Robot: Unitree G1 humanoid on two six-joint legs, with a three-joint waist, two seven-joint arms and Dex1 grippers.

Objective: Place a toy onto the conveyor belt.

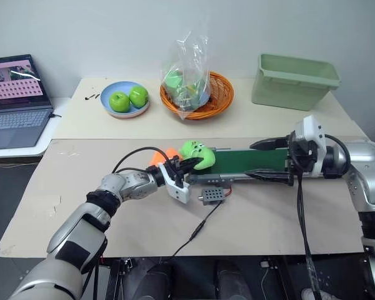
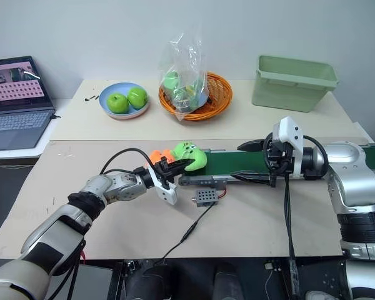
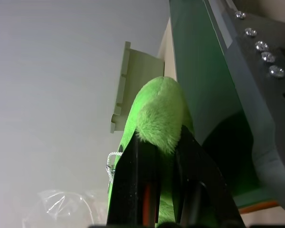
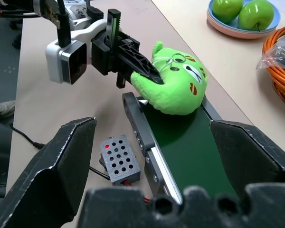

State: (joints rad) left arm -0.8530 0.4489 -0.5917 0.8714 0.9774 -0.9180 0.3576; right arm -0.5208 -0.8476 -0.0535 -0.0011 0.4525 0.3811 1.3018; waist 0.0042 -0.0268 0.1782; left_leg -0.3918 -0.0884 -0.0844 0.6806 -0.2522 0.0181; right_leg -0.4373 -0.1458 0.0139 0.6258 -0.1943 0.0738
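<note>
So the left gripper (image 1: 189, 165) is clamping its black fingers together on one end of the toy (image 1: 197, 155), and the plush is sticking straight out past the fingertips, sitting over the near end of the conveyor belt (image 1: 250, 161), which is running lengthwise away from that gripper across the desk (image 1: 250, 219). The toy's long axis is lining up roughly with the gripper's fingers, and its face marks are pointing up. The right gripper (image 1: 265, 159) is hanging over the belt further along, fingers spread wide apart and holding nothing.
</note>
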